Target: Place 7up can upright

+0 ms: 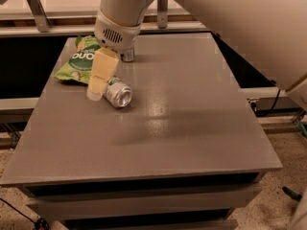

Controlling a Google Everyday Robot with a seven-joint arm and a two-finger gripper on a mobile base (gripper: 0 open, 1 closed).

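The 7up can (117, 93) lies on its side on the grey table (192, 128), its shiny silver top facing the front right. It is silver-white with green markings. My gripper (96, 91) hangs from the white arm with its yellowish fingers (100, 75) pointing down, right over the can's far-left end and covering part of it. I cannot tell whether it touches the can.
A green chip bag (76, 61) lies at the table's back left, just behind the gripper. A taller dark-silver can (128, 55) stands behind the wrist, mostly hidden. The big white arm fills the upper right. Metal rails run behind the table.
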